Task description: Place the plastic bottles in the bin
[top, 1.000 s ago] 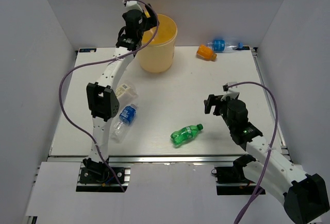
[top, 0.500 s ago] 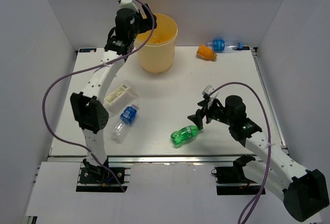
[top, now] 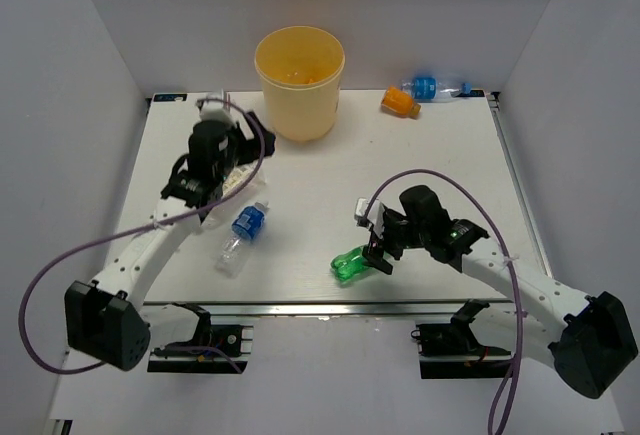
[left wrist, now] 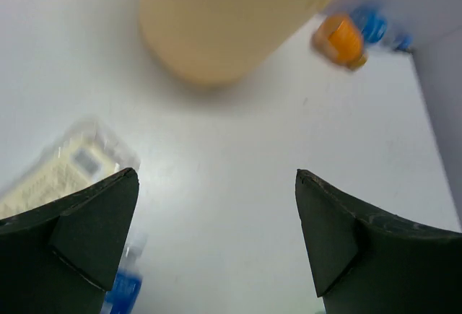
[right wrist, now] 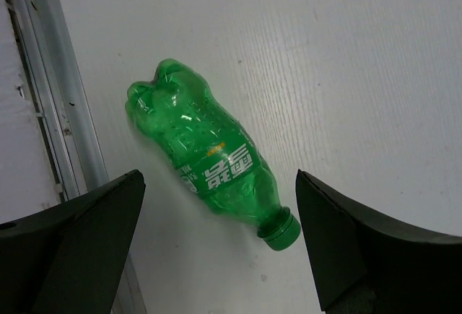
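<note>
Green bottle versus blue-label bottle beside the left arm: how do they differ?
The green bottle is tinted green throughout; the blue-label bottle is clear with a blue band. The green bottle lies beneath the open right gripper; the blue-label bottle has no gripper over it. Both lie sideways outside the bin.

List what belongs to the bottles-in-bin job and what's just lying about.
Job: bin, green bottle, cream-label bottle, near blue-label bottle, far blue-label bottle, orange bottle.
Not the job: purple cables, metal rail.
</note>
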You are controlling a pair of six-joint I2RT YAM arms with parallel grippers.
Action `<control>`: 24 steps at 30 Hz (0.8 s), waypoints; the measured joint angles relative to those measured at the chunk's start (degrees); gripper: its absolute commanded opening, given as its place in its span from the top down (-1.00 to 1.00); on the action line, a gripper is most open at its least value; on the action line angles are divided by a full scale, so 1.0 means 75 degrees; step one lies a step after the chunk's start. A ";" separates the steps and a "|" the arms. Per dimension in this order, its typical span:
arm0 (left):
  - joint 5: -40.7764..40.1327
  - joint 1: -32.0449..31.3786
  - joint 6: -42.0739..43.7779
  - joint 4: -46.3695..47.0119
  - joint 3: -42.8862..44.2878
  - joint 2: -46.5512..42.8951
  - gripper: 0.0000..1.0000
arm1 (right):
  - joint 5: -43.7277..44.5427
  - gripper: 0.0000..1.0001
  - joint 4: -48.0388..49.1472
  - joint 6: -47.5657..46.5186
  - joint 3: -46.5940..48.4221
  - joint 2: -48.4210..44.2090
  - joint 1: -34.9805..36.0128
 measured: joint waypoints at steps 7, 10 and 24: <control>-0.0688 -0.0015 -0.0691 -0.0353 -0.1953 -0.1145 -0.96 | 0.1274 -0.79 -0.0306 0.0029 0.0239 0.1192 0.0793; -0.1043 -0.0012 -0.0734 -0.0291 -0.1932 -0.1323 -0.96 | 0.1687 -0.79 -0.0201 0.0003 0.0271 0.1760 0.1026; -0.1711 -0.0012 -0.0714 -0.0303 -0.1888 -0.1378 -0.97 | 0.2101 -0.19 0.1204 0.0006 0.0262 0.3077 0.1040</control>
